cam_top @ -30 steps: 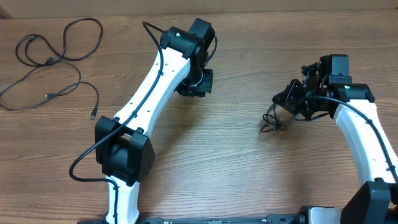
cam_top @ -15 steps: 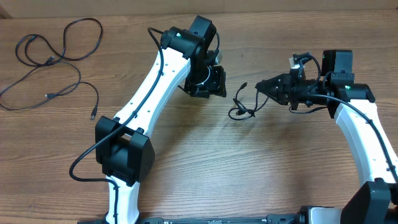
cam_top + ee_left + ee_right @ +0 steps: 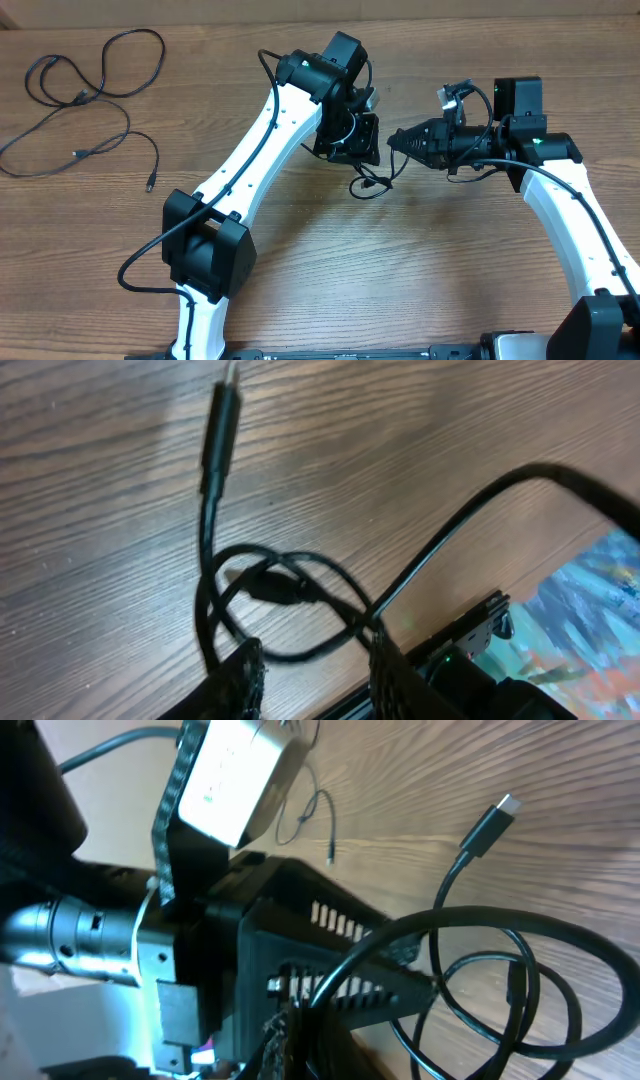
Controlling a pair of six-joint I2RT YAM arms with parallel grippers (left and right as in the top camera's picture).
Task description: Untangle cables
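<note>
A small tangle of thin black cables (image 3: pixel 369 183) hangs just above the table's middle, and my right gripper (image 3: pixel 393 140) is shut on a strand of it (image 3: pixel 400 945). In the right wrist view its loops (image 3: pixel 520 990) and a plug end (image 3: pixel 497 818) spread over the wood. My left gripper (image 3: pixel 362 160) is right beside the tangle. In the left wrist view it (image 3: pixel 315 680) is open, its fingertips (image 3: pixel 240 680) on either side of a low loop of the knot (image 3: pixel 280 585). One plug (image 3: pixel 220 430) points away.
Two loose black cables (image 3: pixel 90 90) lie spread in curves at the far left of the table. The two arms' heads are very close together above the middle. The left arm's black head and white camera box (image 3: pixel 235 770) fill the left half of the right wrist view.
My right gripper has carried the tangle leftward to the left gripper. The left arm has shifted right over it, and its jaws opened wider, then narrowed somewhat.
</note>
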